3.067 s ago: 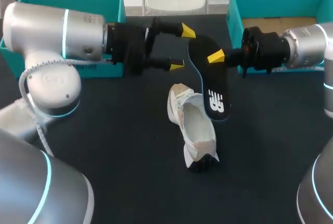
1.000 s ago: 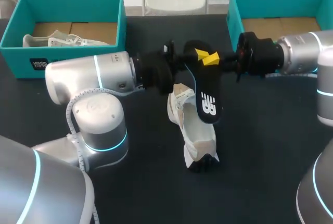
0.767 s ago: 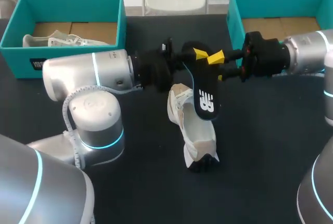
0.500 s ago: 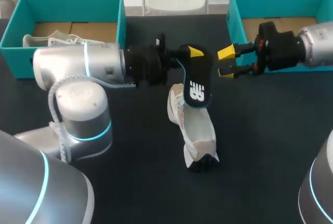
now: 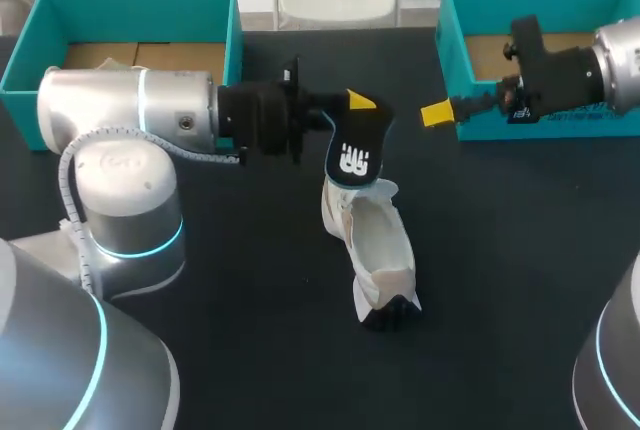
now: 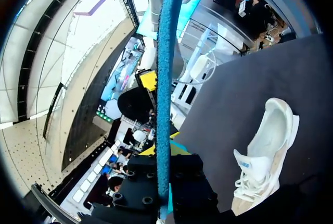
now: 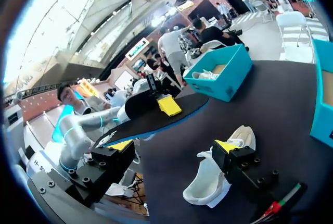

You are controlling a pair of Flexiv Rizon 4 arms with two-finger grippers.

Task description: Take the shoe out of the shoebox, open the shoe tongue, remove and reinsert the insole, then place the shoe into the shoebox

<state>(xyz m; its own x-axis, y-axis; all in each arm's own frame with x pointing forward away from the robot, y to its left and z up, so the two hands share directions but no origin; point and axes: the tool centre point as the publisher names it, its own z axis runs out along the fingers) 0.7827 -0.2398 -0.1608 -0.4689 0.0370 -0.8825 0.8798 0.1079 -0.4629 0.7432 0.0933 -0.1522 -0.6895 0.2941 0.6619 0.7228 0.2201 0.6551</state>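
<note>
My left gripper (image 5: 352, 115) is shut on the upper end of the black insole (image 5: 352, 145), which is moderately tilted above the laced front of the white shoe (image 5: 376, 250). The shoe lies on the black table, its opening facing up. In the left wrist view the insole (image 6: 165, 67) shows edge-on, a blue strip clamped in my left gripper (image 6: 165, 153), with the shoe (image 6: 265, 151) beside it. My right gripper (image 5: 440, 115) stands open and holds nothing, near the right box's front corner. From the right wrist, the gripper (image 7: 171, 146) spreads wide, the insole (image 7: 156, 117) ahead, the shoe (image 7: 216, 179) below.
A teal shoebox (image 5: 130, 5) stands at the back left, partly behind my left arm; in the right wrist view this box (image 7: 221, 83) holds another white shoe (image 7: 205, 74). A second teal shoebox (image 5: 470, 50) with a cardboard floor stands at the back right.
My right gripper opened, let go of the insole and drew back to the right. The left arm, now gripping the insole, moved it a little left over the shoe's front.
</note>
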